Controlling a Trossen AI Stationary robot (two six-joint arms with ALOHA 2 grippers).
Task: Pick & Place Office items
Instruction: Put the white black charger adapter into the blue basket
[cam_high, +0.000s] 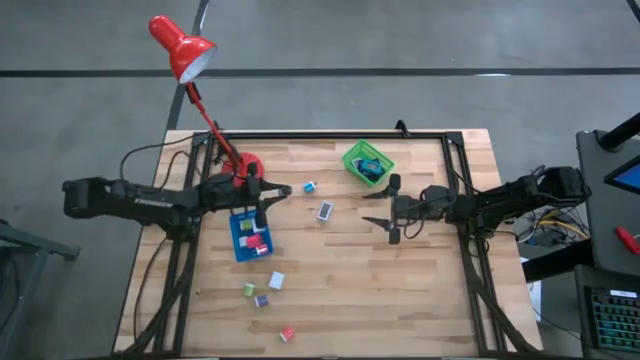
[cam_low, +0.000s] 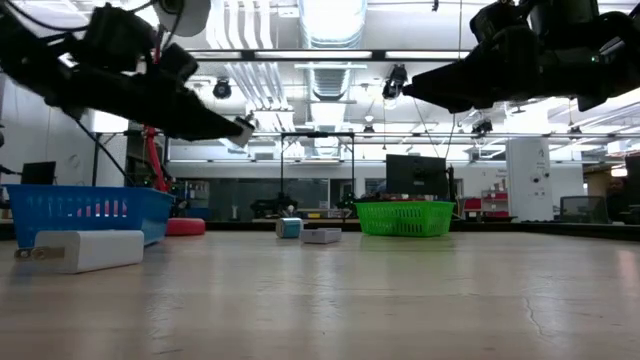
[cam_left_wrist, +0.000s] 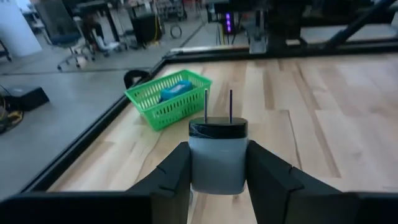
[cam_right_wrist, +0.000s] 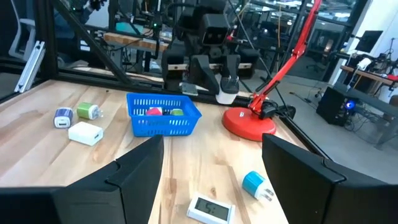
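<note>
My left gripper (cam_left_wrist: 217, 171) clamps a white plug-in charger block (cam_left_wrist: 217, 155) in the air beside the blue plastic tray (cam_high: 248, 236); my right gripper (cam_high: 385, 209) hangs spread wide mid-table.

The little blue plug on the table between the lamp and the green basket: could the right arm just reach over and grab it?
Probably yes. The right gripper hangs open and empty above bare table, and the blue plug lies in the open, with only the small white display nearby. The left gripper, shut on a white charger, hovers close beside it, though.

desk (cam_high: 400, 280): pale wood planks, matt | green basket (cam_left_wrist: 166, 98): plastic mesh | blue tray (cam_right_wrist: 164, 115): plastic lattice | lamp base (cam_right_wrist: 250, 121): glossy red | white plug block (cam_left_wrist: 217, 158): smooth matt plastic, metal prongs
</note>
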